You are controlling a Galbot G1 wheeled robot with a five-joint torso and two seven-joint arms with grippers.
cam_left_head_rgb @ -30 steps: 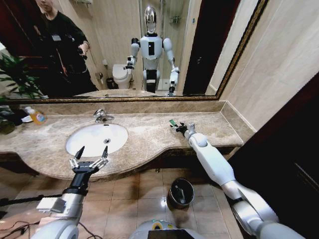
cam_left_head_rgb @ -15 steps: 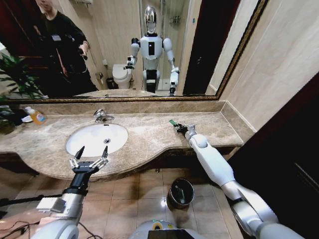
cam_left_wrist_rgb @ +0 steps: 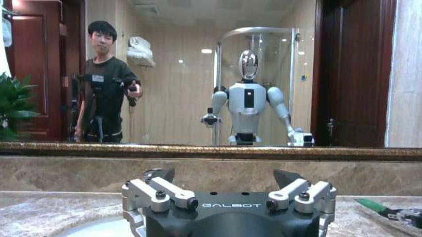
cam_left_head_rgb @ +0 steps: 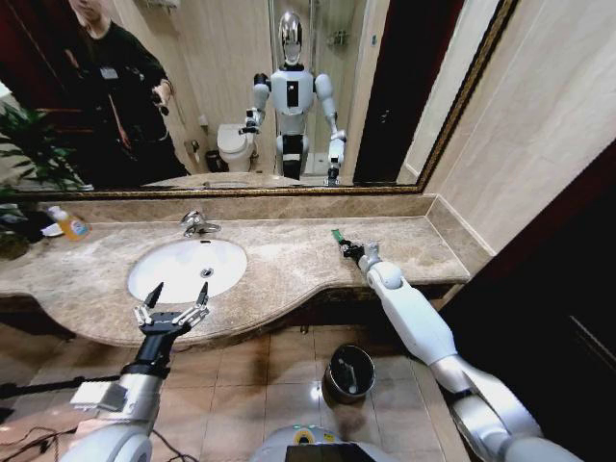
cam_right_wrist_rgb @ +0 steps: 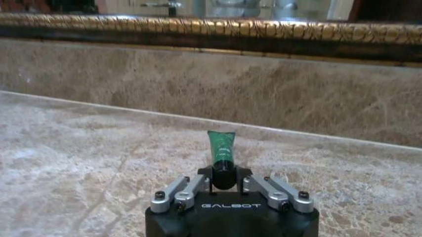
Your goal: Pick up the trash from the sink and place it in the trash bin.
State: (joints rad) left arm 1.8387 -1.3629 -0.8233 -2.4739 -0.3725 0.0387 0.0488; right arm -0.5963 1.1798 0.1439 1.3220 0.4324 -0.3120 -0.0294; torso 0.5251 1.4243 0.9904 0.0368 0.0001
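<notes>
The beige marble countertop (cam_left_head_rgb: 289,260) spans the view under a wide mirror (cam_left_head_rgb: 241,96), and the right arm reaches across it from the robot's right side. Set into the counter well to the left of that arm is the white oval sink (cam_left_head_rgb: 186,269), with a chrome faucet (cam_left_head_rgb: 197,223) at its far edge. The basin looks bare from the head view.

On the tiled floor, below the counter edge and nearer the robot than the right gripper, stands the small black trash bin (cam_left_head_rgb: 348,373) with its shiny rim.

The left gripper (cam_left_head_rgb: 173,300) hangs at the near rim of the sink, well above the counter edge, its 2 fingers spread wide with nothing between them. In the left wrist view the same gripper (cam_left_wrist_rgb: 228,190) points toward the mirror, fingers apart.

The right gripper (cam_left_head_rgb: 345,246) sits low over the counter, well to the right of the sink and short of the back wall. In the right wrist view its fingers (cam_right_wrist_rgb: 191,185) are drawn in narrow around the cap end of a small green tube (cam_right_wrist_rgb: 221,150), which sticks out straight ahead of the gripper (cam_right_wrist_rgb: 224,180) toward the back wall. The head view shows the green tube (cam_left_head_rgb: 337,235) at the fingertips, close over the marble; whether it touches the surface is not clear.

Far left, beside the wall, stands a bottle of orange liquid (cam_left_head_rgb: 69,223), well away from both grippers.
</notes>
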